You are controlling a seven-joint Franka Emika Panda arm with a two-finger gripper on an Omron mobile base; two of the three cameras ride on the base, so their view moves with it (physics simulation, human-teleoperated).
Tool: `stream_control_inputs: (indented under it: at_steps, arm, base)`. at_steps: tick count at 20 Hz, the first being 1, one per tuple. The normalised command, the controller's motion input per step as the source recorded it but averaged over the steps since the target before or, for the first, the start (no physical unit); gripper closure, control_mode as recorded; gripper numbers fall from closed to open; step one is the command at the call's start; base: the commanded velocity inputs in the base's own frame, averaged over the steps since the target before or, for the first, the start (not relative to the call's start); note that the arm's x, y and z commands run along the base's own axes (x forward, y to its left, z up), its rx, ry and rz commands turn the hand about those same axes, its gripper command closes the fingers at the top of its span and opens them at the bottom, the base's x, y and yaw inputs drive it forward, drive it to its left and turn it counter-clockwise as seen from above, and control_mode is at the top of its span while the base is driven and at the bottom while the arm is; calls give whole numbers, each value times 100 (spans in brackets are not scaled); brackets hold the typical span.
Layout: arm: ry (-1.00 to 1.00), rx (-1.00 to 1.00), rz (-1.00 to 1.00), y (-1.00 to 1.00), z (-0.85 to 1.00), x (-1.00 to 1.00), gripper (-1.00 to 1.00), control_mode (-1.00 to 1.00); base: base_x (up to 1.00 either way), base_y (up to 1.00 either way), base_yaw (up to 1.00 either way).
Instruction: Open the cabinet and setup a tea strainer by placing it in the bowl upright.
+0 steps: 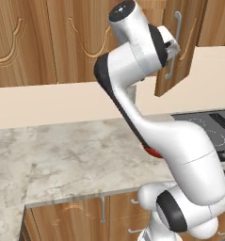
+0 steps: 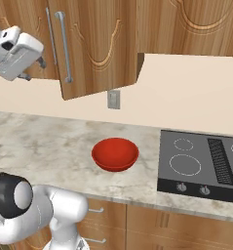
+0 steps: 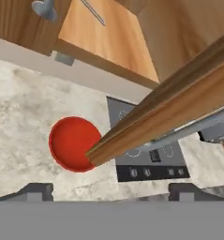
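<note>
The cabinet's right door [image 2: 98,44] stands swung open, its long silver handle [image 2: 64,46] facing out. In the hand view the door's edge [image 3: 169,112] crosses the picture with the handle [image 3: 193,129] below it. My gripper [image 2: 32,68] hovers open just left of that handle, holding nothing; it also sits by the handle [image 1: 172,47]. The red bowl [image 2: 115,154] rests on the counter below the door, also seen as the bowl [image 3: 71,143]. On the cabinet's inner floor lies a small grey metal thing with a thin rod, apparently the tea strainer [image 3: 43,8].
A black cooktop [image 2: 201,166] is set into the marble counter [image 2: 35,141] right of the bowl. A wall outlet [image 2: 113,99] sits under the cabinet. Low drawers with short handles [image 2: 96,211] run along the counter front. My own arm hides most of the bowl [image 1: 154,151] in the left base view.
</note>
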Motion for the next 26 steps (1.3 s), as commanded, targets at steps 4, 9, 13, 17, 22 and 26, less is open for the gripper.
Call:
stream_control_inputs:
  at_steps: [4,9,13,17,22,26]
  arm:
    - [24,-43,2,-5,-12,53,-100,-100]
    - [30,-34,14,-13,0,45,-100,-100]
    - [26,-24,14,-13,-6,40,-100,-100]
    - [26,-21,14,-17,-8,37,-100,-100]
    - [15,-10,8,-44,-1,4,-100,-100]
    - [8,0,-6,-87,0,-13,-100,-100]
  base:
    - [0,0,0]
    - [0,0,0]
    - [0,0,0]
    - [0,0,0]
    - [0,0,0]
    - [0,0,0]
